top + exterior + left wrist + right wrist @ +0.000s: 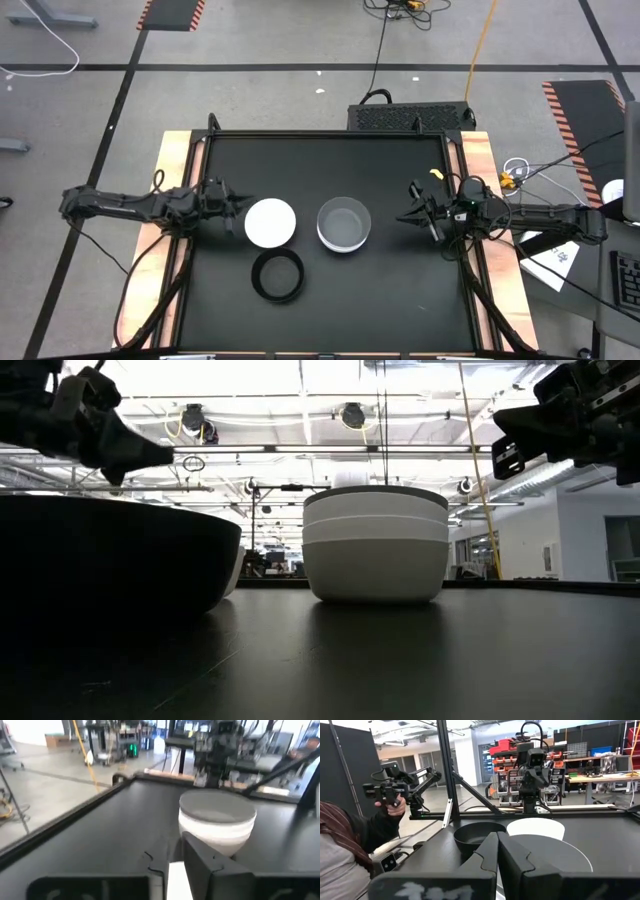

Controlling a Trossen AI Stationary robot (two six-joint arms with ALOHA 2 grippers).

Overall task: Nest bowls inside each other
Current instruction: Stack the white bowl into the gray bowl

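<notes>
Three bowl groups rest on their bases on the black table. A single white bowl [270, 222] stands left of centre. A nested stack [344, 223], white outside with a grey bowl on top [375, 545] [217, 820], stands at the centre. A black bowl [277, 275] [110, 560] sits nearer the front edge. My left gripper [240, 208] [175, 842] hovers just left of the white bowl, fingers a narrow gap apart and nothing between them. My right gripper [405, 216] [497, 837] is shut and hovers right of the stack, above the table.
The table [400, 300] has bare room at the front right and along the far side. Wooden side rails [478, 160] and a dark frame border it. In the right wrist view a person [350, 850] stands beyond the table's left side, one hand [395, 806] on a device.
</notes>
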